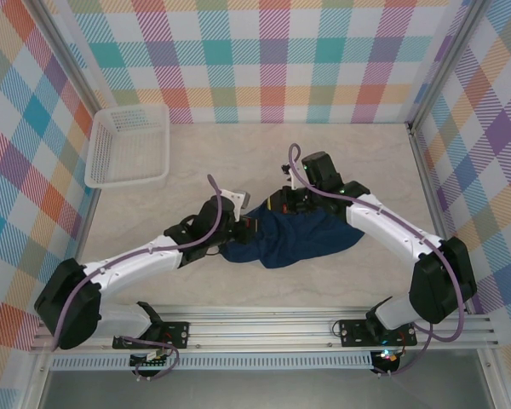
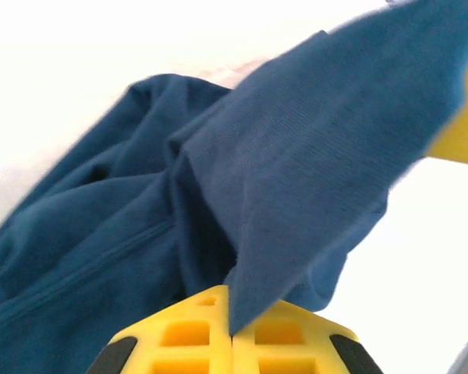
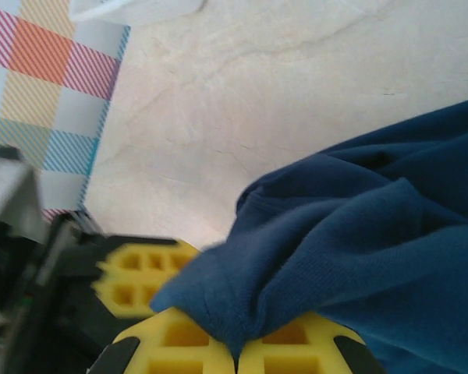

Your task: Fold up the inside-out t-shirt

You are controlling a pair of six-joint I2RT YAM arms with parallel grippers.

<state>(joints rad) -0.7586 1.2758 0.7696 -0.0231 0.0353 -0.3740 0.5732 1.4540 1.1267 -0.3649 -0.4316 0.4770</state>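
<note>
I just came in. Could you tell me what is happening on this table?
Two robot arms are working on a dark navy t-shirt, which lies bunched up, not yet folded, near the middle of the table. The left gripper is shut on a fold of cloth at the shirt's left edge. The right gripper is shut on another fold at its far edge. A white basket stands in the far left corner, apart from the shirt.

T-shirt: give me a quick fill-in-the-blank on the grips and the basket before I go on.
The left gripper is ____ on the t-shirt. The right gripper, pinching it too, has ____ fingers. The white basket sits in the far ____ corner of the table.
Missing: shut; yellow; left.
</note>
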